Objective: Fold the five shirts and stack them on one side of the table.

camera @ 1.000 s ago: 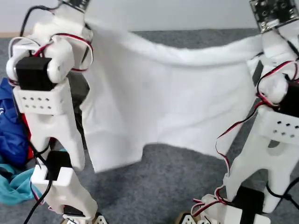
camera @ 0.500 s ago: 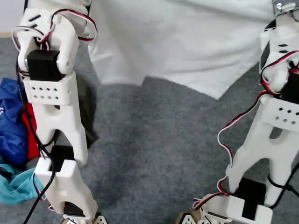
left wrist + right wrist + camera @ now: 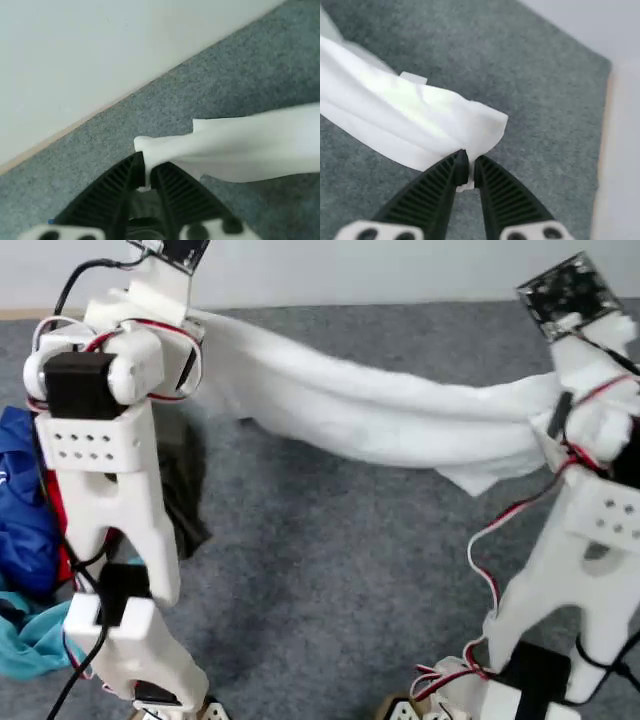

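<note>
1. White shirt (image 3: 380, 415): bunched into a long band and strung btwn the two arms across the upper half of the high view; it runs from upper left down to mid-right; long axis approx. left–right, right end the lower.
2. Left gripper (image 3: 146, 170): fingers pressed together on one end of the shirt; cloth nipped at the tips; the rest trails off to frame right in the left wrist view.
3. Right gripper (image 3: 470, 162): pinching the other end the same way; a fold bulges just above the tips; cloth runs off to upper left in the right wrist view.
4. Key relation: each arm holds one end, so neither is nearer; the shirt's axis lies on the line joining the grippers; slight sag mid-span; contact w/ the grey table surface (image 3: 330, 580) cannot be told; a loose corner hangs near the right end.
5. Judgement: shirt not yet folded; next move prob. needs both ends lowered together, axis kept straight, to lay it flat; an uneven drop risks a twist.
6. Heap of garments (image 3: 25, 520), blue, red and teal, at left edge of high view; well apart from the held shirt.
</note>
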### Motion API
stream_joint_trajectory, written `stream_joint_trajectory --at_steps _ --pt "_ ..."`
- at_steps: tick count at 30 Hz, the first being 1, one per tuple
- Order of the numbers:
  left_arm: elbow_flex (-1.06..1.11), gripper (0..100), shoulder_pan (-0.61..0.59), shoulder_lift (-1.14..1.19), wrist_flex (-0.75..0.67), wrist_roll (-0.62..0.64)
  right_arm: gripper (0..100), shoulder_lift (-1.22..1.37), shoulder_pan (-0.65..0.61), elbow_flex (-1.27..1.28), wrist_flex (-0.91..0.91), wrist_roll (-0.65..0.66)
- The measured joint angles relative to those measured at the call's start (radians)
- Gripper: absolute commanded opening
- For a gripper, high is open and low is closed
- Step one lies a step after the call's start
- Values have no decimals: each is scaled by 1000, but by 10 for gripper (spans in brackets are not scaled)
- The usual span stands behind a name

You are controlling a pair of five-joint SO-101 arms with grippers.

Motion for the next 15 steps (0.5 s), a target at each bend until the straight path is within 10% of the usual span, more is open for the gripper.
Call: stream_joint_trajectory --at_steps 15 --pt "841 4 75 -460 0 -203 10 -226 9 431 2 46"
